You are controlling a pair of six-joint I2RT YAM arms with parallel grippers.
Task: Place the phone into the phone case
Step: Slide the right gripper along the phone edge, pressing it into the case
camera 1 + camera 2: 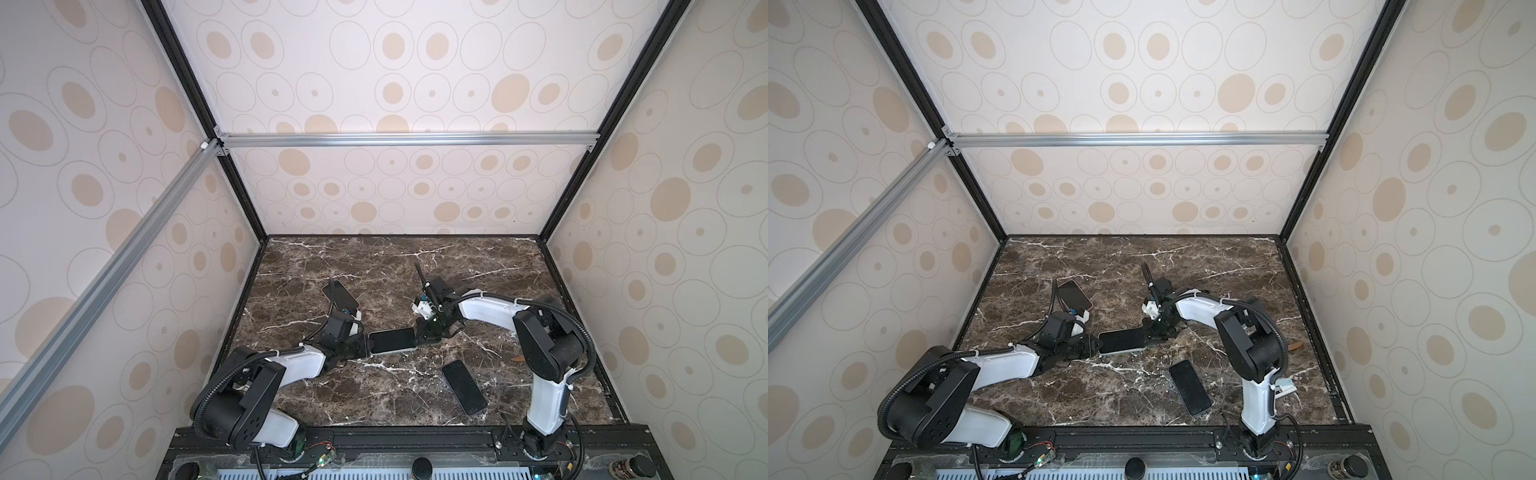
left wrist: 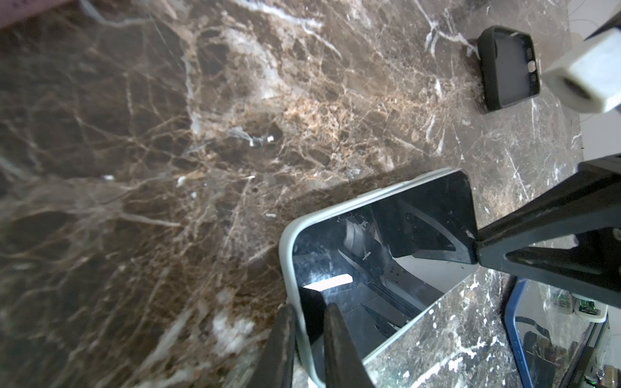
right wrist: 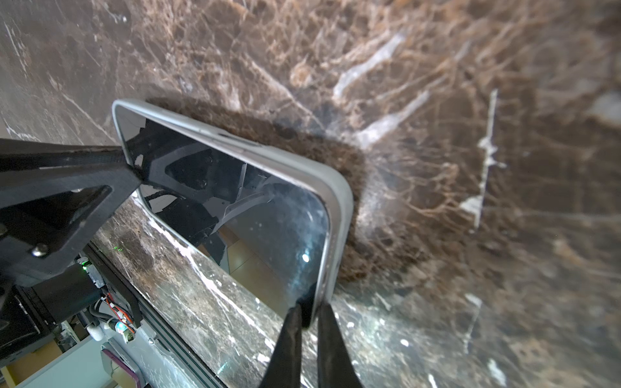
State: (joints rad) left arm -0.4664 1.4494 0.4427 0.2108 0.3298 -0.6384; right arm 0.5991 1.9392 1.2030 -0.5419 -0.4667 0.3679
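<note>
Item: phone (image 1: 392,340), over the middle of the worktop (image 1: 374,266), apparently already seated in its pale case (image 3: 336,208); left claw (image 2: 308,312) clamped on one short end; right claw (image 3: 309,307) clamped on the opposite end; outstanding, by judgement: pressing rim home, setting down, release.

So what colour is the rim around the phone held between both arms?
Pale grey, nearly white; the phone rim shows best in the right wrist view.

Marble table (image 1: 374,257), dark phone (image 1: 464,392) flat
</note>
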